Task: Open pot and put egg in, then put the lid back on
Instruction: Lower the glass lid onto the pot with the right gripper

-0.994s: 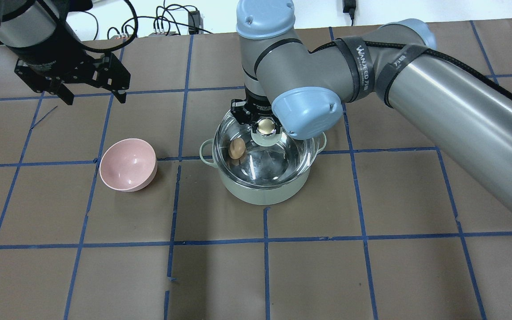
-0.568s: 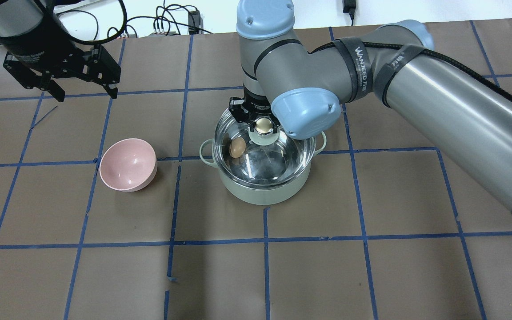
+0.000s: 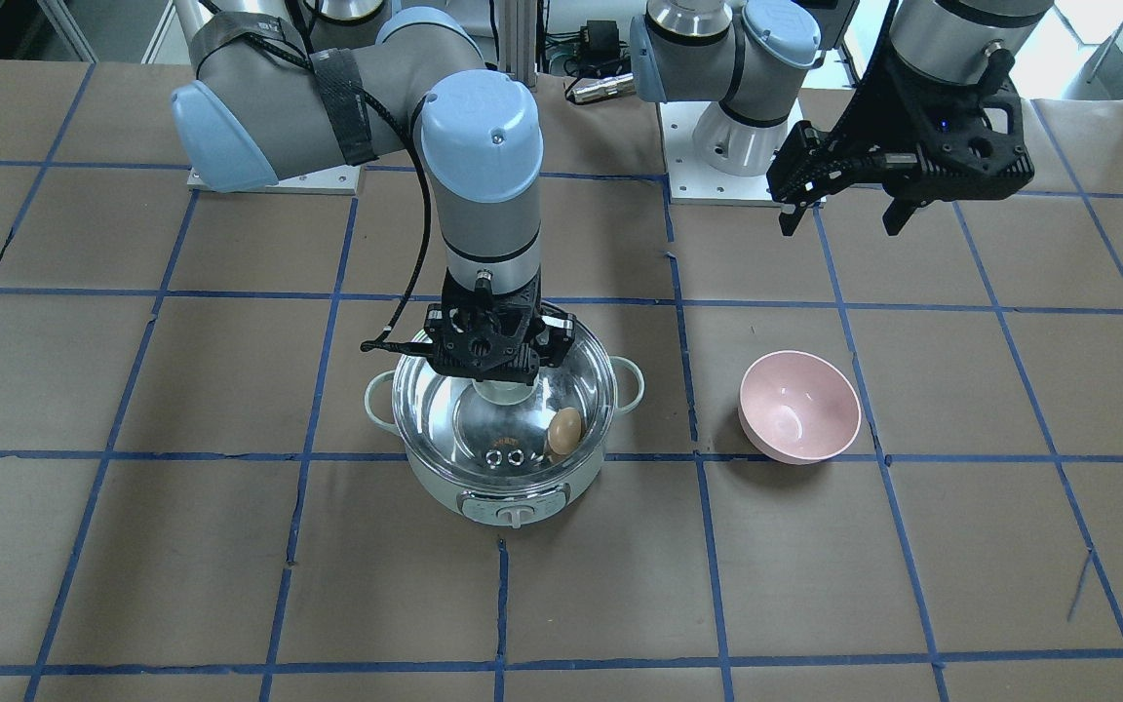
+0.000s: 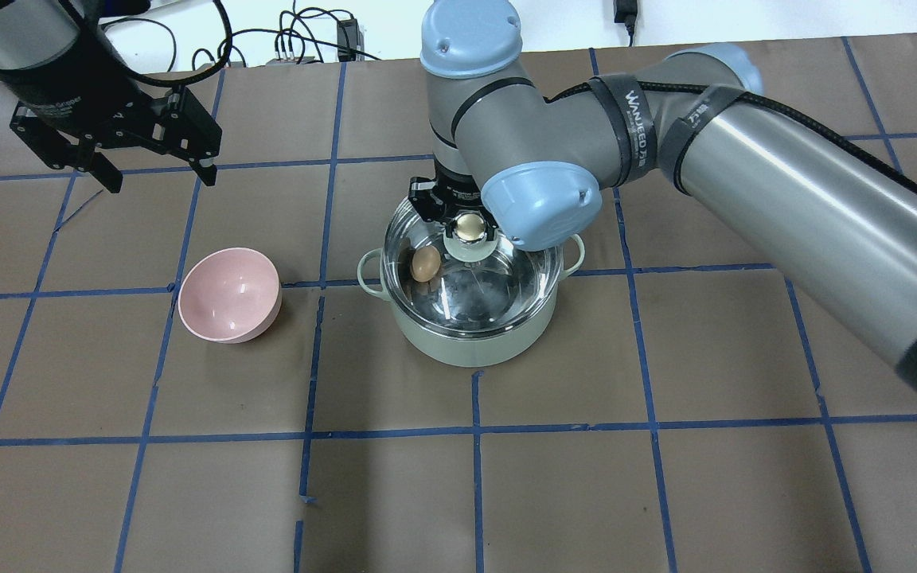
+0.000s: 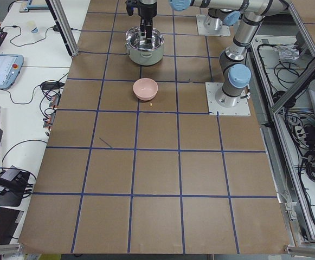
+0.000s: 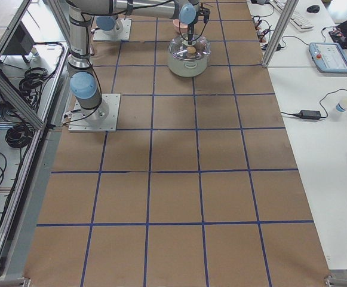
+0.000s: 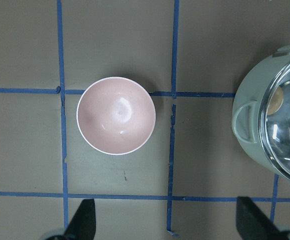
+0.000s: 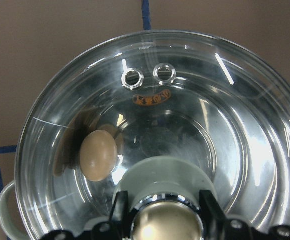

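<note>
The pale mint pot (image 4: 470,344) stands mid-table, its dial facing the front view (image 3: 513,511). The brown egg (image 4: 425,263) lies inside it, seen through the glass in the front view (image 3: 564,430) and the right wrist view (image 8: 99,155). The clear glass lid (image 4: 506,282) covers the pot at its rim; I cannot tell if it is fully seated. My right gripper (image 4: 471,228) is shut on the lid's cream-gold knob (image 8: 165,225). My left gripper (image 4: 161,181) is open and empty, held high at the far left, above and behind the pink bowl.
A pink bowl (image 4: 229,294) sits empty left of the pot, also in the left wrist view (image 7: 116,115). The right arm's elbow (image 4: 538,199) is to the right of the pot. Cables lie beyond the table's back edge (image 4: 291,48).
The right gripper with the lid has shifted slightly down onto the pot. The left gripper has barely moved, staying open.
</note>
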Action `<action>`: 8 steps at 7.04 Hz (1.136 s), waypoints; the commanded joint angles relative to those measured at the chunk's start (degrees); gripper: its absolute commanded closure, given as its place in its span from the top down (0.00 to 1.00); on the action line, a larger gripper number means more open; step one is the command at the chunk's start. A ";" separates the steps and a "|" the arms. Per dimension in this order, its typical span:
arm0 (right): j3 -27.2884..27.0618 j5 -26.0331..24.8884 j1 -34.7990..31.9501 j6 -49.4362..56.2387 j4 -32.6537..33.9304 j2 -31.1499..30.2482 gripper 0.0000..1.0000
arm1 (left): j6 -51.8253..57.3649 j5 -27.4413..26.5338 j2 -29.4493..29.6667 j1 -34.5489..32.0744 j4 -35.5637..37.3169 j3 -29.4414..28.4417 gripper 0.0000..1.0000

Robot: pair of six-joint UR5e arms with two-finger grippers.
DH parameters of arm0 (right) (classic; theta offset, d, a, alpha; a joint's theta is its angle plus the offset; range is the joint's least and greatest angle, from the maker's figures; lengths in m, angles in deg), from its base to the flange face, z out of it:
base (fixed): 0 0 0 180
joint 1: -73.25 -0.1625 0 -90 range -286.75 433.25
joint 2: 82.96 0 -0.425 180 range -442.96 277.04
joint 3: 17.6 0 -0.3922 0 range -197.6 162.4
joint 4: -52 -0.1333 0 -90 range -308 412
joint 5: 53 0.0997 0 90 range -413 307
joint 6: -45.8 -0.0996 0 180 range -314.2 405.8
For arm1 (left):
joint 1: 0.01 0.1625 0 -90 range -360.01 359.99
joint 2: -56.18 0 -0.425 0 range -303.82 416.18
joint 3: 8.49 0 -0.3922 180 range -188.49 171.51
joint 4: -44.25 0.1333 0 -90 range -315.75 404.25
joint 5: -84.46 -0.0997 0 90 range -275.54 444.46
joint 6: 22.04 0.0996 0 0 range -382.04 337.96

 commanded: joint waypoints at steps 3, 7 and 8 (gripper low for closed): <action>-0.06 -0.08 -0.01 0.18 -0.40 0.23 0.00 | -0.06 -0.10 -0.25 -0.04 0.06 -0.13 0.98; 0.20 -0.17 -0.01 0.62 -1.01 0.06 0.00 | -0.15 -0.36 -0.43 -0.04 0.23 -0.22 0.99; 0.29 -0.08 -0.01 0.71 -1.71 0.06 0.00 | -0.15 -0.36 -1.04 -0.04 0.14 0.22 0.99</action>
